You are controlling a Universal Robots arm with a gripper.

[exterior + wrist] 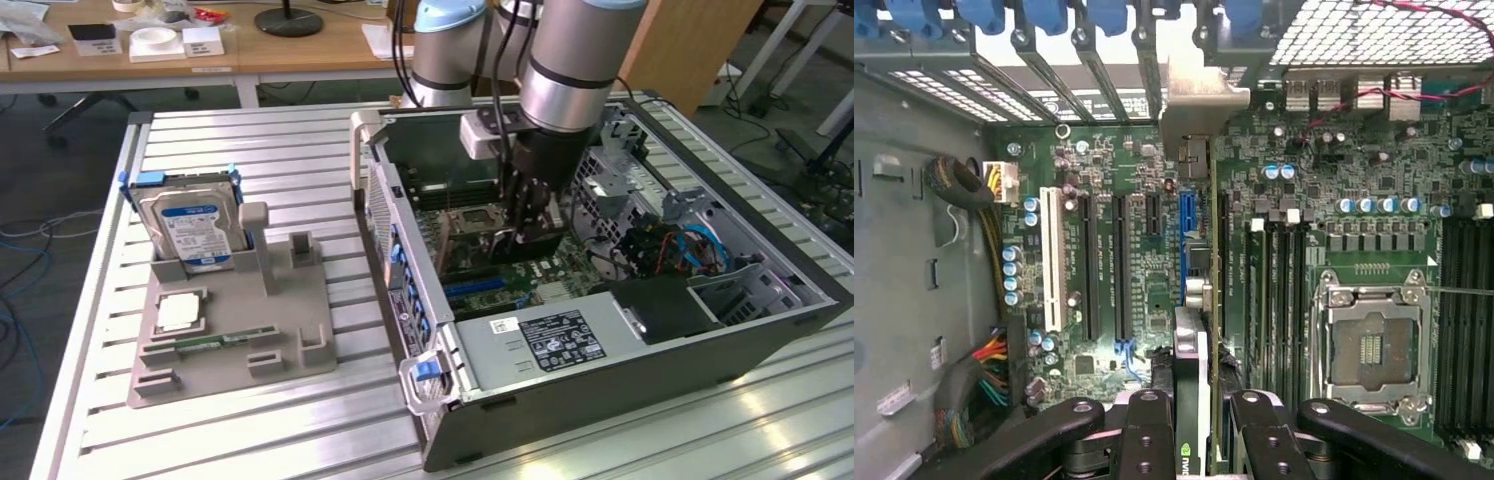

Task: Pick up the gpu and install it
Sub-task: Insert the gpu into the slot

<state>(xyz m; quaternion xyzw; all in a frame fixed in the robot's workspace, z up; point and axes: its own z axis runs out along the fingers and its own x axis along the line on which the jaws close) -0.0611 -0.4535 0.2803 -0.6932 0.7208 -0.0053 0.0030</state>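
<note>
One gpu (1195,345): thin, stiff, light yet fragile card, judged best held by its bare board edge; my pincer (1192,425) is clamped on it edge-on, card hanging directly beneath over the motherboard (1134,260) slots.

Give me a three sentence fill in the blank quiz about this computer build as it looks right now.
1. The gripper is shut on the ____, held edge-on above the motherboard.
2. The arm reaches into the open computer ____.
3. The hard drive stands in a grey holder on the exterior view's ____ of that computer.
Missing words: graphics card; case; left.
</note>
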